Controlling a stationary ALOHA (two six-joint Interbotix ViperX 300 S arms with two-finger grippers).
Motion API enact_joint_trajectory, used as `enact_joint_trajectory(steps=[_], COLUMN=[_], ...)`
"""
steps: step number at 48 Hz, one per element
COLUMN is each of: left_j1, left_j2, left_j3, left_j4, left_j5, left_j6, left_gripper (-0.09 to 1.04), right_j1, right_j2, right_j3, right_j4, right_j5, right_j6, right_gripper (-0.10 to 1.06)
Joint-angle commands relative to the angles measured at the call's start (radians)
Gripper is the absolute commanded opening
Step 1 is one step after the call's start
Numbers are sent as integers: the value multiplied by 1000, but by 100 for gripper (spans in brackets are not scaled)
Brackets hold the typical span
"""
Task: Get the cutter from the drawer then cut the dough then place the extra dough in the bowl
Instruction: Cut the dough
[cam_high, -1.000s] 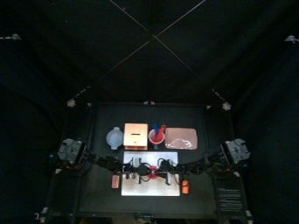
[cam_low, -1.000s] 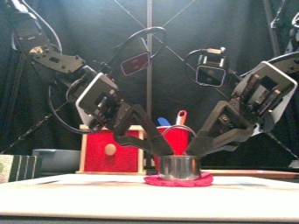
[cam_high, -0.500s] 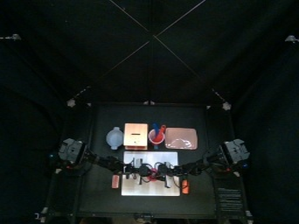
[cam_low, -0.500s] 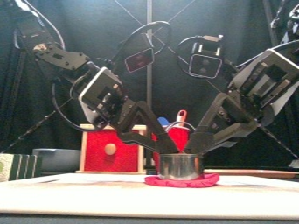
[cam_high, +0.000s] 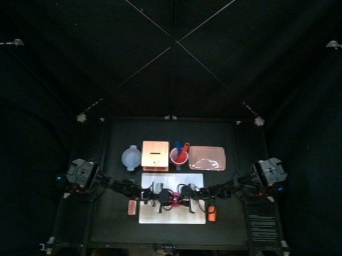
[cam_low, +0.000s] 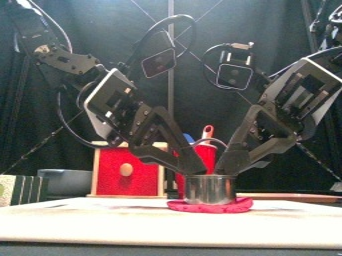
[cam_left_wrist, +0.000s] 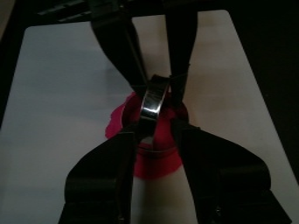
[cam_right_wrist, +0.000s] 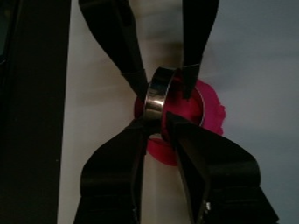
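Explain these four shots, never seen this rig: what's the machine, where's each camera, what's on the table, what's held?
It is a robot with two black arms at a black table. One picture looks down from high above, one looks level from the table's front edge, two come from cameras on the wrists. The left gripper and right gripper are both open at the rim of a round metal cutter, standing on a flat pink dough disc on a white cutting board. Behind stand a pale wooden box with a red drawer front, a blue-grey bowl, a red cup of toy knives and a flat pink tray.
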Motion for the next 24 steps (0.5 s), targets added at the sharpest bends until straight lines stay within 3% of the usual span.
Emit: enact_joint_trajectory(steps=[1,10,24], left_j1=[-20,-18,-14], left_j2=[-14,-43,-63], left_j3=[32,51,37], left_j4=[-9,-18,-20], left_j5=[-17,-138,-206], left_j6=[-6,-5,38], left_gripper=[77,77,77], right_j1=[-23,-23,-23], right_j2=[-34,-83,-106], right_j3=[32,21,-17], right_j4=[-6,-12,-31], right_j5=[26,25,37], right_j6=[5,3,5], right_gripper=[77,89,89])
